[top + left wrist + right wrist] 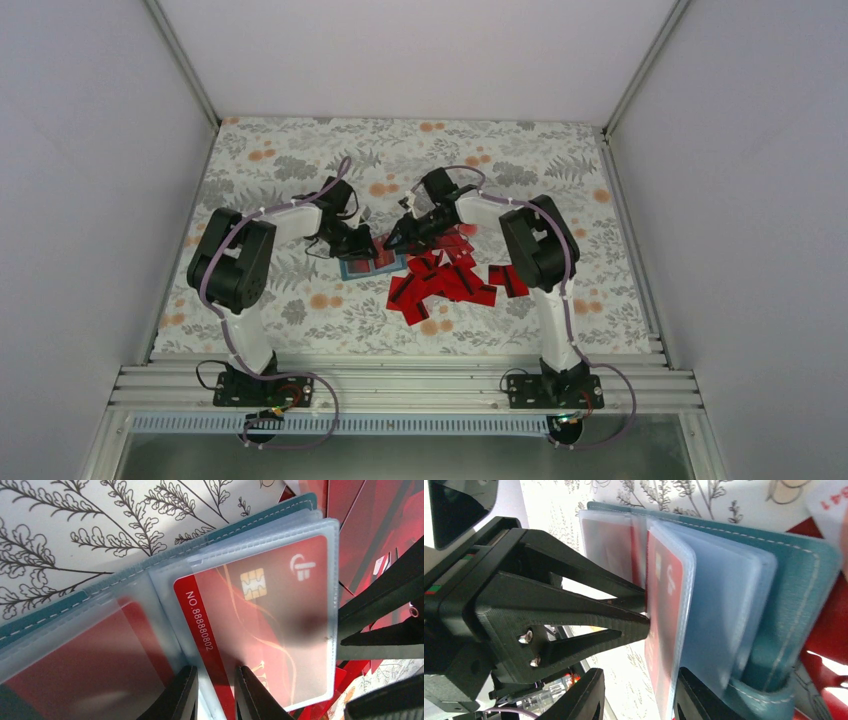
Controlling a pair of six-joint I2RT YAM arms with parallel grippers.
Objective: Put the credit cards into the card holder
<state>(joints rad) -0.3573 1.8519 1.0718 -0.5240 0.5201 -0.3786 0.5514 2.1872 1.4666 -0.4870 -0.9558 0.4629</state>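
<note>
The teal card holder (pixel 370 265) lies open mid-table, its clear sleeves showing. One sleeve page stands lifted, with a red credit card (pixel 260 620) partly in it and a numbered red strip exposed. My left gripper (pixel 216 670) has a narrow gap between its jaws, which straddle that strip with the tips against the card face. My right gripper (pixel 640 672) is open around the same page and card (pixel 664 605), whose back is against the right finger. Another card (pixel 85 665) sits in the left sleeve. Several loose credit cards (pixel 450 282) lie just right of the holder.
The floral cloth (pixel 300 160) covers the table between white walls. The right gripper's black fingers (pixel 385 600) crowd the holder's right edge, and the left gripper's body (pixel 524 610) fills the left of the right wrist view. An aluminium rail (pixel 400 385) runs along the near edge.
</note>
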